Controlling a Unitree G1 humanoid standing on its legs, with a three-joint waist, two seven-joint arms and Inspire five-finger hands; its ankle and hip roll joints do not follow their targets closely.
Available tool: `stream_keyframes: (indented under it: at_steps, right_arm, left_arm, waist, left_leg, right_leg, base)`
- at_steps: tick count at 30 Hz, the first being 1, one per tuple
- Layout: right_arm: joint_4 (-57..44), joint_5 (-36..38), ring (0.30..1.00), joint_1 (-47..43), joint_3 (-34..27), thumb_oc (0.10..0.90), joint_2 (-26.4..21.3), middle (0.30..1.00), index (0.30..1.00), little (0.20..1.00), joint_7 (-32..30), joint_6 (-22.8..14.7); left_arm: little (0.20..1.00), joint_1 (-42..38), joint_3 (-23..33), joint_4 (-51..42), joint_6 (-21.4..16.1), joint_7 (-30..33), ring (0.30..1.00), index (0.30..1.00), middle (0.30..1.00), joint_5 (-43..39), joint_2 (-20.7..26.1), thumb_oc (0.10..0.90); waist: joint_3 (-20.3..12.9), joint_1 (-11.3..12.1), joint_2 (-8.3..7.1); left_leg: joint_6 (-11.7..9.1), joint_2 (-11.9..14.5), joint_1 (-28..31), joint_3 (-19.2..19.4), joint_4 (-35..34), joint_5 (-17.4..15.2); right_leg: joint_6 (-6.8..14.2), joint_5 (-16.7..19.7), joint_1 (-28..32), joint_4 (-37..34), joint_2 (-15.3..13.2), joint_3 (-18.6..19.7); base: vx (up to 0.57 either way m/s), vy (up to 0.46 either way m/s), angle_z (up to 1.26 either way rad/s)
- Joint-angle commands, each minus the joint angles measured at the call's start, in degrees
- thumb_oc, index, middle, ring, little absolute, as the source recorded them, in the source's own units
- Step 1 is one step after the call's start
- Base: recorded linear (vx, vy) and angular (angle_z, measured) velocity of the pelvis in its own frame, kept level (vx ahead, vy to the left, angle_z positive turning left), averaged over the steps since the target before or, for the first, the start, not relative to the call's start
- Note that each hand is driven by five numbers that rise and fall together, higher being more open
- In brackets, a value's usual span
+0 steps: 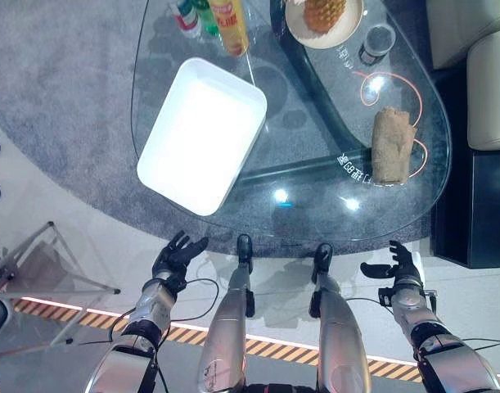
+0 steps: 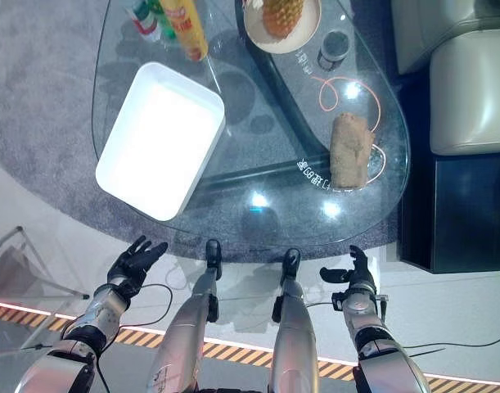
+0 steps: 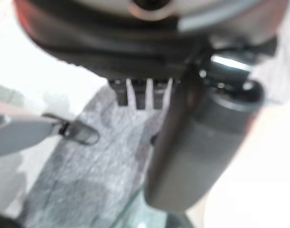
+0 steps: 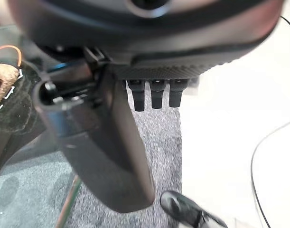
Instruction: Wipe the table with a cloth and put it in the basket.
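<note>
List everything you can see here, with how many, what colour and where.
Glass table: one, clear, oval, over a grey carpet.
Basket: one, white, rectangular, on the table's left part.
Cloth: one, brown, folded, on the table's right part.
Bottles: a few, green, red-white and yellow, far left edge of the table.
Plate: one, pale, far side, carrying a pineapple.
Dark cup: one, right of the plate.
Sofa: one, beige, right of the table.
Left hand: open, short of the table's near edge.
Right hand: open, likewise.
</note>
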Motion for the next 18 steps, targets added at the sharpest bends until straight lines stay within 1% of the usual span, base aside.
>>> stream_keyframes:
  at_steps: [1, 2, 6, 12, 18]
  right_arm:
    - [-1.9, 0.4, 0.9, 2.7, -0.9, 0.8, -1.5, 0.9, 0.9, 0.9, -4.2, -0.4]
    - [-1.6, 0.5, 0.9, 2.3, -0.9, 0.8, -1.4, 0.9, 0.9, 0.9, -4.4, -0.4]
    - [-1.0, 0.6, 0.9, 2.0, -1.3, 0.8, -1.5, 0.9, 0.9, 0.9, -4.4, -0.8]
    - [-0.8, 0.8, 0.9, 1.0, -0.9, 0.8, -2.0, 0.9, 0.9, 0.9, -4.2, -1.8]
    - [-0.5, 1.9, 0.9, -0.3, -1.2, 0.8, -3.4, 0.9, 0.9, 0.9, -3.9, -3.9]
  left_arm:
    - [0.9, 2.2, 2.8, 0.5, -3.6, 2.3, 0.9, 0.9, 0.9, -2.2, 4.0, 0.8]
    - [0.9, 2.3, 2.9, 0.4, -3.9, 2.1, 0.9, 0.9, 0.9, -1.6, 3.6, 0.8]
    - [0.9, 2.6, 2.4, 0.1, -3.3, 2.3, 0.9, 0.9, 0.9, 0.0, 3.2, 0.8]
    - [0.9, 2.8, 1.6, 0.3, -2.8, 1.9, 0.9, 0.9, 0.9, 0.9, 3.6, 0.8]
    - [0.9, 3.3, 0.9, 0.8, -2.2, 0.2, 0.9, 0.9, 0.9, 2.3, 4.1, 0.8]
  waist:
    - [-0.4, 0.3, -2.75]
    - [-0.4, 0.4, -2.52]
    - [-0.4, 0.5, -2.05]
    - [-0.4, 0.6, -1.79]
    - [-0.4, 0.8, -1.56]
  left_leg:
    - [1.7, -2.1, -7.6, -1.7, 15.2, -7.7]
    - [2.1, -2.1, -10.2, -2.4, 18.7, -8.8]
    - [2.5, -1.8, -13.3, -2.9, 23.6, -10.7]
    - [2.7, -1.2, -15.6, -2.9, 26.0, -11.4]
    - [2.7, -1.1, -18.4, -2.6, 29.5, -12.5]
  right_leg:
    - [0.2, 5.7, -6.0, 1.3, 1.5, 3.0]
    - [-0.3, 4.4, -8.7, 4.9, 1.8, 3.5]
    - [-1.1, 2.2, -11.9, 10.2, 1.9, 4.1]
    - [-1.7, 1.1, -14.3, 13.3, 2.1, 4.4]
    - [-2.3, 0.2, -16.6, 16.4, 2.1, 4.2]
  base:
    - [-0.05, -0.032, 0.18]
    - [-0.04, -0.038, 0.1]
    - [0.0, -0.015, 0.06]
    - [0.01, -0.006, -0.04]
    - [0.0, -0.003, -0.01]
